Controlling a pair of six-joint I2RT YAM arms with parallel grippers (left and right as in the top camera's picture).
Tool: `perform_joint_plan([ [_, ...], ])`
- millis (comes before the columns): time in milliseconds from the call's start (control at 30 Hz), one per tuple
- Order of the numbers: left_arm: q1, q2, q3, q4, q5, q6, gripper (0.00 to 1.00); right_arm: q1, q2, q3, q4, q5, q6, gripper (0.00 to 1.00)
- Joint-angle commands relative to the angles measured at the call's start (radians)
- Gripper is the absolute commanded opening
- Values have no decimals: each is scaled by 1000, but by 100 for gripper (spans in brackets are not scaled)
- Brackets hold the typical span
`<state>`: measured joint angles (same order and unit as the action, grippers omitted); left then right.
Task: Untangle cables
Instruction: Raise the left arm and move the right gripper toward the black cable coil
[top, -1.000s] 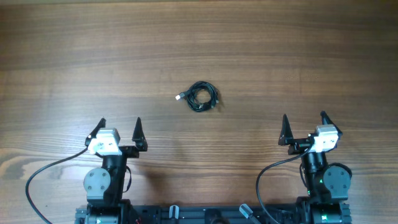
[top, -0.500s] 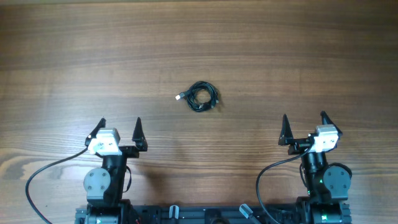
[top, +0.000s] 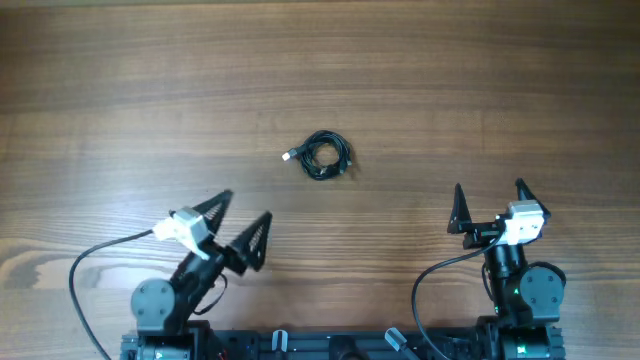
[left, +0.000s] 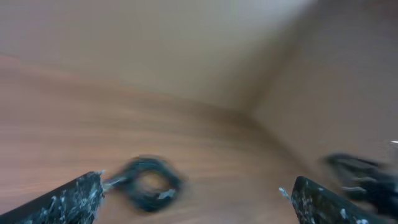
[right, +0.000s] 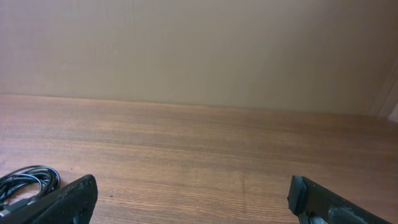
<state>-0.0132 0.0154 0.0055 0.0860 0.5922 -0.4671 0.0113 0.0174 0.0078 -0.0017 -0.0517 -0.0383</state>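
Note:
The cables (top: 324, 155) lie as a small black coiled knot in the middle of the wooden table, with a silvery plug end sticking out to the left. My left gripper (top: 242, 218) is open and empty, turned toward the knot from the lower left and well short of it. In the blurred left wrist view the knot (left: 149, 183) sits just right of my left finger, between the open jaws (left: 198, 198). My right gripper (top: 489, 200) is open and empty at the lower right. In the right wrist view the cables (right: 28, 180) show at the left edge, beside the open jaws (right: 198, 196).
The wooden table (top: 320, 80) stretches around the knot. Thicker black arm cables (top: 85, 270) loop near the front edge at both arm bases. A plain beige wall (right: 199, 50) stands behind the table. The right arm (left: 360, 174) shows blurred in the left wrist view.
My left gripper has swung right and turned toward the cables, and its wrist view is blurred by motion. The right arm and the cables have not moved.

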Motion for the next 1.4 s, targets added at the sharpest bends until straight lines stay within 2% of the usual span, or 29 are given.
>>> perform_joint_plan([
  [0, -2, -6, 3, 324, 229, -236, 100, -4, -8, -3, 3, -1, 13, 100],
  [33, -2, -6, 16, 456, 222, -237, 100, -4, -8, -3, 3, -1, 13, 100],
  [67, -2, -6, 54, 515, 189, -223, 100, -4, -8, -3, 3, -1, 13, 100],
  [100, -2, -5, 105, 480, 159, -185, 100, -4, -8, -3, 3, -1, 13, 100],
  [133, -2, 35, 266, 226, 145, -29, 100, -4, -8, -3, 3, -1, 13, 100],
  [167, -2, 70, 354, 72, 123, 32, 100, -4, -8, -3, 3, -1, 13, 100],
  [233, -2, 231, 636, -408, 22, 173, 100, -4, -8, -3, 3, -1, 13, 100],
  [300, -2, 464, 925, -866, -89, 274, 100, -4, -8, -3, 3, -1, 13, 100],
  [333, -2, 614, 1067, -1087, -122, 277, 100, -4, -8, -3, 3, -1, 13, 100],
  [367, -2, 710, 1140, -1200, -110, 277, 100, -4, -8, -3, 3, -1, 13, 100],
  [400, -2, 835, 1211, -1323, -20, 277, 100, -4, -8, -3, 3, -1, 13, 100],
  [467, -2, 976, 1230, -1407, 135, 277, 100, -4, -8, -3, 3, -1, 13, 100],
  [500, -2, 1075, 1230, -1468, 164, 277, 100, -4, -8, -3, 19, -2, 15, 100],
  [533, -2, 1142, 1230, -1497, 156, 278, 100, -4, -8, -3, 54, -66, 83, 100],
  [633, -10, 1292, 1229, -1522, 143, 304, 100, -4, -8, -3, 48, -739, 715, 100],
  [667, -16, 1321, 1229, -1518, 130, 307, 100, -4, -7, -3, 32, -802, 894, 100],
  [700, -23, 1344, 1229, -1504, 99, 306, 100, -4, -6, -2, 31, -801, 993, 100],
  [733, -23, 1354, 1229, -1493, 72, 303, 100, -4, -6, -2, 121, -802, 1071, 100],
  [800, -23, 1355, 1229, -1488, 32, 303, 100, -4, -5, 18, 409, -820, 1104, 100],
  [833, -23, 1355, 1229, -1489, -1, 303, 100, -5, -5, 77, 459, -787, 1114, 100],
  [900, -23, 1355, 1222, -1491, -29, 303, 100, -5, 10, 236, 319, -700, 1043, 100],
  [1033, -24, 1355, 1203, -1489, -29, 303, 100, -5, 208, 756, -381, -497, 585, 100],
  [1100, -24, 1355, 1203, -1482, -29, 303, 100, -5, 401, 1011, -732, -484, 389, 100],
  [1133, -24, 1355, 1203, -1469, -29, 303, 100, -5, 542, 1146, -950, -463, 314, 100],
  [1167, -24, 1355, 1203, -1456, -29, 295, 100, -5, 644, 1225, -1089, -465, 283, 100],
  [1200, -24, 1355, 1203, -1447, -30, 276, 100, -5, 716, 1266, -1164, -473, 284, 100],
  [1267, -24, 1355, 1202, -1428, -30, 237, 100, -5, 863, 1296, -1232, -521, 433, 100],
  [1300, -24, 1355, 1203, -1425, -30, 224, 100, -4, 953, 1294, -1270, -606, 453, 97],
  [1367, -24, 1355, 1202, -1430, -30, 224, 100, 50, 1077, 1294, -1279, -756, 183, 100],
])
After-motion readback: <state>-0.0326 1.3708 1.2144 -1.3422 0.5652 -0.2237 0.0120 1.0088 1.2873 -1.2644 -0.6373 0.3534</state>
